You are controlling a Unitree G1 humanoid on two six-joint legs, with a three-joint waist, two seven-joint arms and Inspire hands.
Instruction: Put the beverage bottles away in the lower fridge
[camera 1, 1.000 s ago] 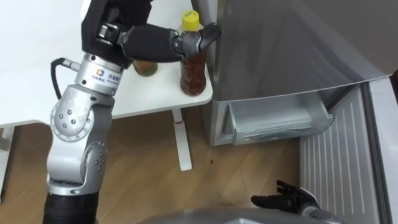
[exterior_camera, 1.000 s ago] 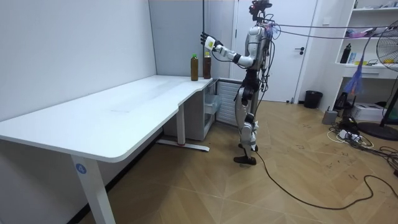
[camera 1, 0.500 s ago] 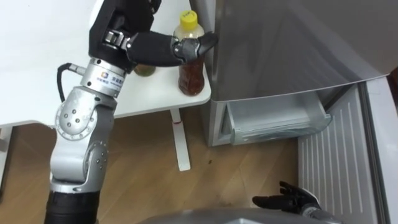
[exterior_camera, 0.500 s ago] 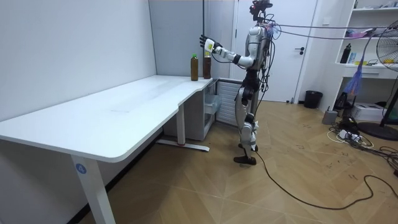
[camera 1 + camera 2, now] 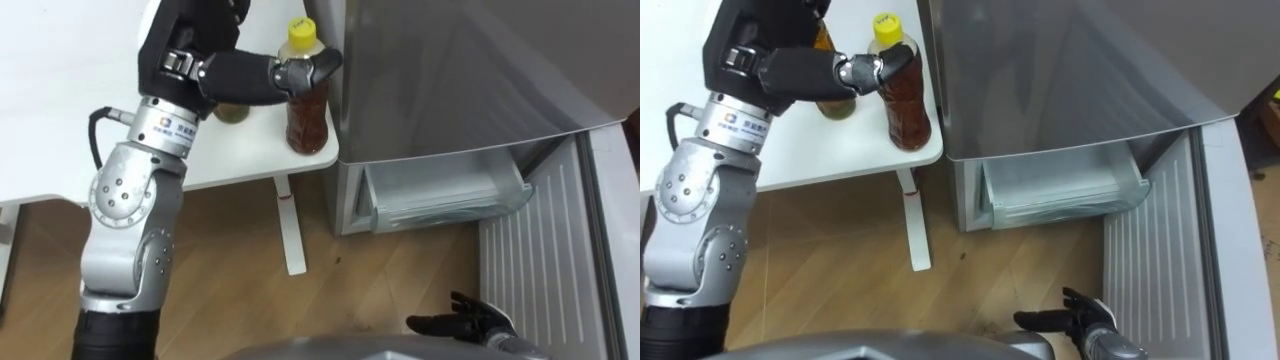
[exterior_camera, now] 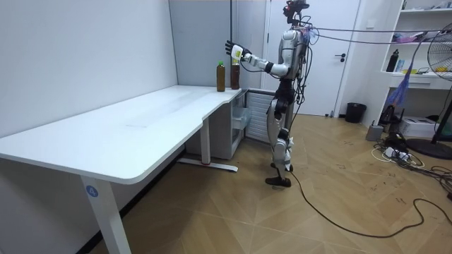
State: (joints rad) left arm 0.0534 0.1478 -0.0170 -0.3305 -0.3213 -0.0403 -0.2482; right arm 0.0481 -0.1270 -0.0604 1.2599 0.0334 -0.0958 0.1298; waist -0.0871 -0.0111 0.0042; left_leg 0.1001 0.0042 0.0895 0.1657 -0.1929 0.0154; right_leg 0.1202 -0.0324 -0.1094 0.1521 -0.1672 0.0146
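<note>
The left eye view looks down on a tea bottle with a yellow cap (image 5: 307, 108) standing upright on the corner of the white table (image 5: 60, 90), just beside the grey fridge (image 5: 450, 70). The left hand (image 5: 250, 78) reaches in from the left above the bottle's top, and in this view its thumb crosses the neck, just under the cap. The rest of its fingers run off the top edge, but the hand is open and has not closed round the bottle. A second bottle (image 5: 232, 110) stands on the table behind the left arm, mostly hidden by it.

The lower fridge door (image 5: 535, 280) hangs open to the right, with a clear door bin (image 5: 440, 195) below the grey front. The right hand (image 5: 465, 322) hangs low over the wooden floor, fingers loosely spread and holding nothing.

In the room view the robot stands upright at the far end of the table, by the fridge, with its left arm raised toward the two bottles.
</note>
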